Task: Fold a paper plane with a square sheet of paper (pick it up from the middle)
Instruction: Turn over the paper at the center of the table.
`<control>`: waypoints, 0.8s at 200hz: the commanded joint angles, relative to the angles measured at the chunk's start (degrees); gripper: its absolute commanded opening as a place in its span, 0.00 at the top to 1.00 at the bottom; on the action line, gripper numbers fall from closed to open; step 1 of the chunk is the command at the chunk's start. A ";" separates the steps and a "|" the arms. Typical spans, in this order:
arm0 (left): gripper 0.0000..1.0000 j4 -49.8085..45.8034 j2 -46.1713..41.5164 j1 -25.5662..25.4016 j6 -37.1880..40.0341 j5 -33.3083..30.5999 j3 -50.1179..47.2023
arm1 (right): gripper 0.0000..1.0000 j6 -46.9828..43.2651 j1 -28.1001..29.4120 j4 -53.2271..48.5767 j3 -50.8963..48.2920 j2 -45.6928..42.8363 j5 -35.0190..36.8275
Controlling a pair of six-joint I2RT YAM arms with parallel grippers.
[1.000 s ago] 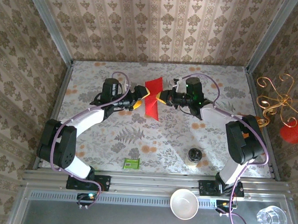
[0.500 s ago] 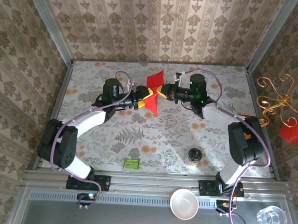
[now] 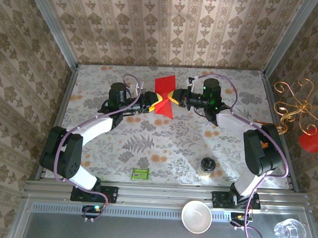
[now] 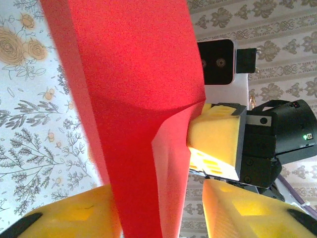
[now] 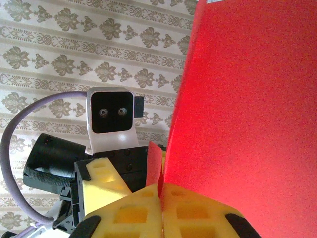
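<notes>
The square sheet of paper (image 3: 164, 94), bright red and creased into a smaller folded shape, hangs above the back middle of the table between both grippers. My right gripper (image 3: 174, 98) is shut on its edge; in the right wrist view the yellow pads (image 5: 143, 213) meet on the red sheet (image 5: 247, 114) at my right gripper (image 5: 161, 198). My left gripper (image 3: 155, 103) reaches in from the left. Its jaws stand open around the hanging paper (image 4: 138, 99), with a gap to the right-hand finger (image 4: 247, 208); my left gripper (image 4: 158, 213) straddles the fold.
A small green packet (image 3: 140, 174) lies near the front edge. A dark-lidded jar (image 3: 208, 166) stands front right. A white bowl (image 3: 196, 216) and a glass (image 3: 289, 230) sit on the metal ledge below the bases. Patterned walls close in three sides.
The right gripper carried the paper a little back and turned it flatter. The left gripper followed and its jaws have narrowed around the sheet.
</notes>
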 commanded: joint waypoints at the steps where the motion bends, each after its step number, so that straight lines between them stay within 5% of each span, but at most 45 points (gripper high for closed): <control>1: 0.59 2.88 1.01 0.57 -0.72 1.43 0.63 | 0.88 0.43 -0.35 0.93 -0.59 0.39 -2.18; 41: 0.76 2.70 1.90 0.93 -0.63 1.30 0.61 | 0.79 -0.78 -0.56 -1.64 -0.68 0.18 -1.84; 99: 0.86 -3.88 1.35 2.91 4.51 0.51 0.27 | 0.59 -7.66 -3.48 -15.60 -1.97 -2.90 4.49; 124: 0.88 -23.90 -1.45 3.58 16.92 -2.87 4.80 | 0.57 -13.13 -5.31 -25.33 -1.86 -5.43 10.48; 160: 0.89 -58.17 -3.49 1.68 37.29 -21.96 18.22 | 0.58 -20.39 -5.61 -36.77 0.36 -8.57 19.07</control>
